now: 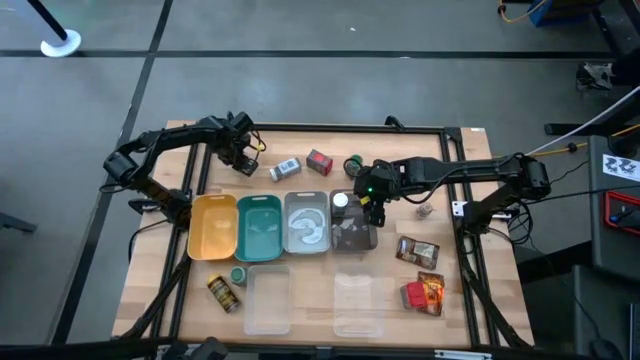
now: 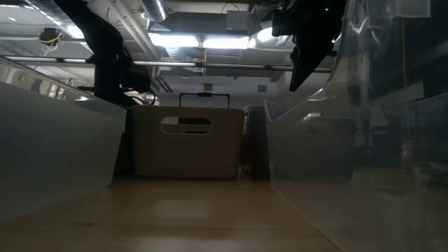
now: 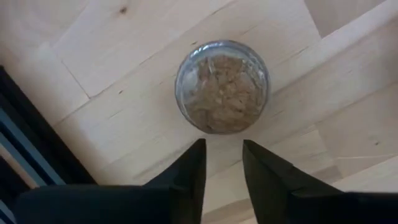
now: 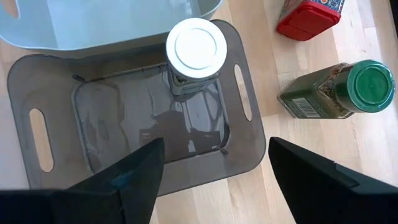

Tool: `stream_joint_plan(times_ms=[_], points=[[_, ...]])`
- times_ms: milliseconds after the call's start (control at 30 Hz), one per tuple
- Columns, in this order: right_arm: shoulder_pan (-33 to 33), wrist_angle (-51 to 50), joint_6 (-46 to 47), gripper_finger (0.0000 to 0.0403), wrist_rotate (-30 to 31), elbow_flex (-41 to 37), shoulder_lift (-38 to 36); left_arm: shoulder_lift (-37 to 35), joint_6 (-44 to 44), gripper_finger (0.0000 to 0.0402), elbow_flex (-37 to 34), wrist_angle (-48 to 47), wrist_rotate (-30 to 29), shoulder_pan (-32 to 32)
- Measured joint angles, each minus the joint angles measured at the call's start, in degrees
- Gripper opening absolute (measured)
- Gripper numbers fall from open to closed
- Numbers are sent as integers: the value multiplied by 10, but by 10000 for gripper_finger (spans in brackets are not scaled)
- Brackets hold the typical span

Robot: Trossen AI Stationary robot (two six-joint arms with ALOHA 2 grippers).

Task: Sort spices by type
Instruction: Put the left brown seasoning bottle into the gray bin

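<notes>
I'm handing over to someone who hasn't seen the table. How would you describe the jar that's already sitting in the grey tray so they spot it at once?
Find the row of four trays mid-table and take the grey tray at its right end, under the open right gripper. The white-capped jar stands upright at one edge of it. It is the only thing in that tray; the green-capped jar stands outside on the wood.

Grey floor (image 1: 300, 90), ceiling strip lights (image 2: 210, 42)

Pale matt wood table (image 3: 112, 68); glossy glass jar (image 3: 222, 85).
</notes>
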Motion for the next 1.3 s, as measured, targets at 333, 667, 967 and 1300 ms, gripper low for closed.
stream_joint_plan(times_ms=[333, 667, 967, 1300], points=[[0, 0, 0, 287, 0, 0, 0, 0, 64, 96, 0, 0, 0, 0], [0, 0, 0, 287, 0, 0, 0, 0, 102, 211, 0, 8, 0, 0], [0, 0, 0, 287, 0, 0, 0, 0, 118, 250, 0, 67, 0, 0], [0, -1, 0, 287, 0, 0, 0, 0, 114, 253, 0, 102, -1, 0]])
